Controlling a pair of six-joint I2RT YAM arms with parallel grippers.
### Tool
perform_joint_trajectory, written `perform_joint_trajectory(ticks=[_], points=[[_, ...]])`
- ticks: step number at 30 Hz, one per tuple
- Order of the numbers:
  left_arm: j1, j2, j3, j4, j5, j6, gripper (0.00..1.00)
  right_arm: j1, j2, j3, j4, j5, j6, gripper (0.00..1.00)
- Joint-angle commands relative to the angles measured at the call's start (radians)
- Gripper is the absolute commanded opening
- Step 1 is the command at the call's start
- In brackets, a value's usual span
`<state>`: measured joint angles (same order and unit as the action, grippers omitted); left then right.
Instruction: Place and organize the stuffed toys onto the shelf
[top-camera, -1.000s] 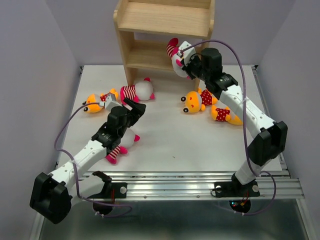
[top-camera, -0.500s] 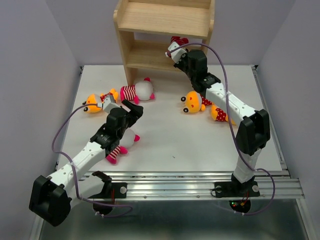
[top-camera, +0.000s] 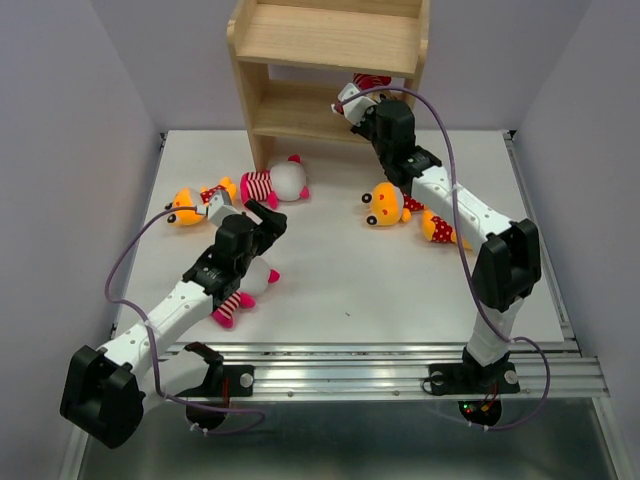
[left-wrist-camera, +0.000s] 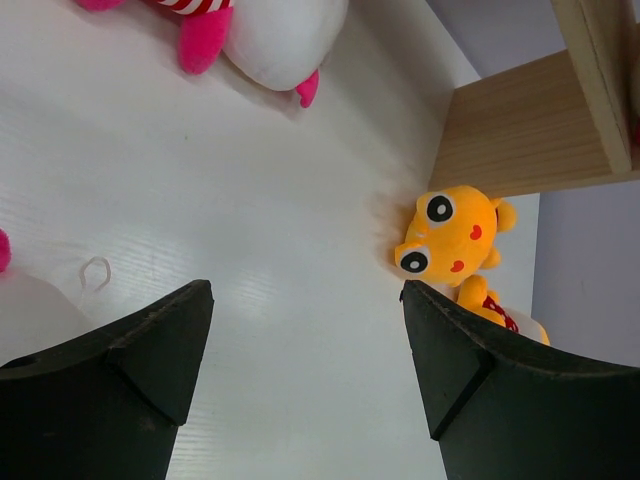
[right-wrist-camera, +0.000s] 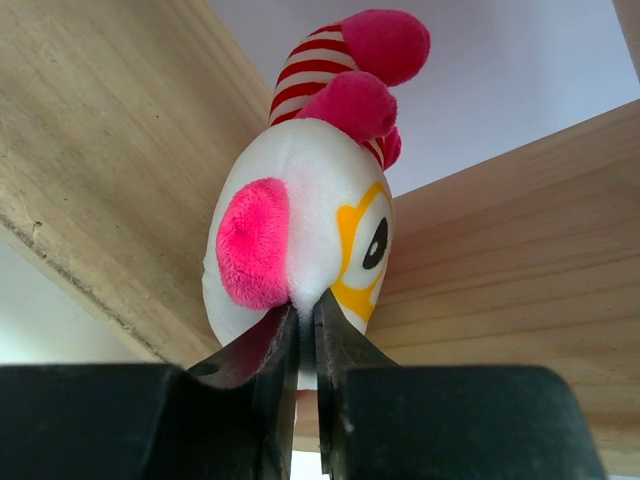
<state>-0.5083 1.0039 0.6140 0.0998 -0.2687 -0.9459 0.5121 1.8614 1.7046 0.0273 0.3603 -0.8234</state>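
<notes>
My right gripper (top-camera: 352, 103) is shut on the head of a white stuffed toy (right-wrist-camera: 300, 230) with pink ears and a striped body. It holds the toy inside the middle tier of the wooden shelf (top-camera: 330, 40), whose boards (right-wrist-camera: 100, 150) lie close on both sides. My left gripper (top-camera: 268, 215) is open and empty above the table. A second white toy (top-camera: 275, 182) lies by the shelf's left foot, and a third (top-camera: 250, 285) lies under my left arm. Yellow toys lie at the left (top-camera: 190, 207), in the middle right (top-camera: 385, 203) and further right (top-camera: 440, 228).
In the left wrist view the open fingers (left-wrist-camera: 450, 340) frame bare table, with a yellow toy (left-wrist-camera: 450, 232) beside the shelf's side panel (left-wrist-camera: 520, 130) and a white toy (left-wrist-camera: 270, 25) at the top. Grey walls enclose the table (top-camera: 330, 290).
My right arm has carried the white toy back into the shelf's middle tier, mostly before half a second ago. My left arm has barely moved.
</notes>
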Motion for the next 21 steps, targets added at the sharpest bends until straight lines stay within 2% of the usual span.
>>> perform_joint_trajectory(ticks=[1,8,18,21], points=[[0.005,0.001,-0.002,0.029,-0.010,0.024,0.87,0.002,-0.083,0.006,0.034,0.016,-0.003,0.15],[0.005,-0.005,-0.003,0.023,-0.009,0.022,0.87,0.020,-0.100,0.000,0.008,0.000,0.033,0.22],[0.005,-0.036,-0.017,0.014,-0.017,0.012,0.87,0.020,-0.090,0.009,-0.012,0.006,0.059,0.24],[0.005,-0.040,-0.022,0.012,-0.017,0.010,0.87,0.020,-0.087,0.007,-0.013,0.008,0.066,0.28]])
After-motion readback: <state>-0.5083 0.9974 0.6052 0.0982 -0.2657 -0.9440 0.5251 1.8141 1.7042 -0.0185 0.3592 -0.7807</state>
